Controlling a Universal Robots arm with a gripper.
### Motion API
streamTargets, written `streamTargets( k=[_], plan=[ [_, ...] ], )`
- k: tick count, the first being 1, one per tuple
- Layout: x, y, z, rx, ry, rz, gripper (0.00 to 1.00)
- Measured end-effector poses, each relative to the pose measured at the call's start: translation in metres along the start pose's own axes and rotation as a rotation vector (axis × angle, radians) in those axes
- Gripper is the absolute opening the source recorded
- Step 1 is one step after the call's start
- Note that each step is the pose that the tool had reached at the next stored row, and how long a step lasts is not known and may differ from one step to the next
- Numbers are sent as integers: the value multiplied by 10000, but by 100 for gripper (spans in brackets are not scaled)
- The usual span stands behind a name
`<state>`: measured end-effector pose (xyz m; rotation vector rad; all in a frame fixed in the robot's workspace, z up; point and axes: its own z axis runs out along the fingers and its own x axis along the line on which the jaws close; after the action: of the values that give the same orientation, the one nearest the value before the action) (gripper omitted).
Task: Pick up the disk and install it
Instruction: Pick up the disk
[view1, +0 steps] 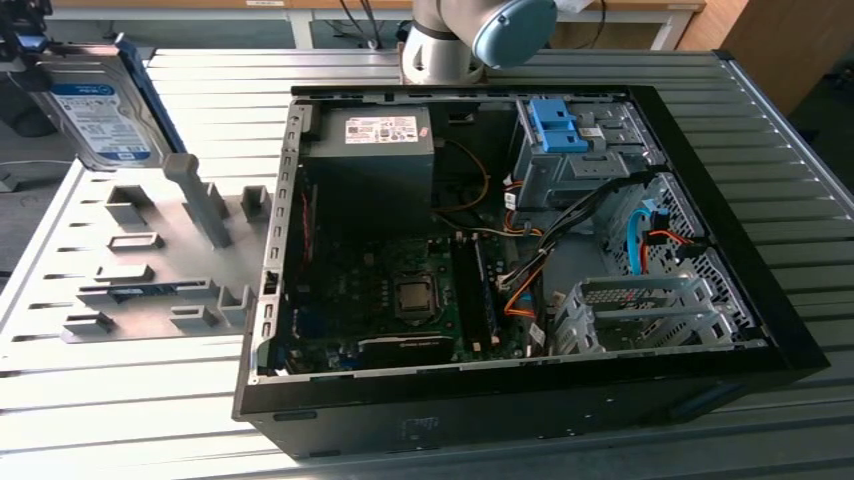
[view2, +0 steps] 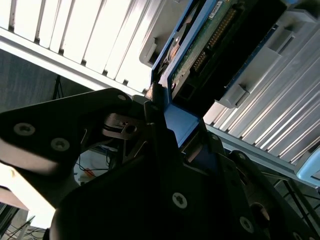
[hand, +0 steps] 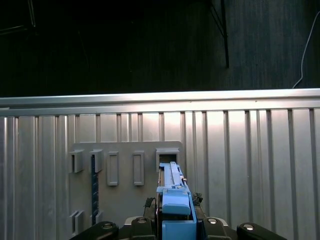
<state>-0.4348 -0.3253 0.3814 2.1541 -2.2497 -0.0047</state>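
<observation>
Silver rectangular disk (view1: 102, 108) with white-and-blue label and blue plastic frame hung clamped edgewise in the black gripper (hand: 176, 216); that narrow hold might let it pivot or slip.

This is a robotics lab or test workshop — not a home or shop. A robot arm (view1: 447, 45) stands at the far edge of a ribbed aluminium desk (view1: 787, 150) built from long metal profiles. On the desk lies an open computer case (view1: 534, 420) with its motherboard (view1: 380, 290) and wiring bare, just beside a grey fixture plate (view1: 54, 270) with moulded slots for parts. Behind them are wooden furniture (view1: 781, 40) and loose cables (view1: 358, 15) — plain working gear.
</observation>
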Motion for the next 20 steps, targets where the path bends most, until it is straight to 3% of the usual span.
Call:
streamTargets(
  k=[20],
  plan=[
    [2, 2, -108, 0, 0, 0, 37]
  ],
)
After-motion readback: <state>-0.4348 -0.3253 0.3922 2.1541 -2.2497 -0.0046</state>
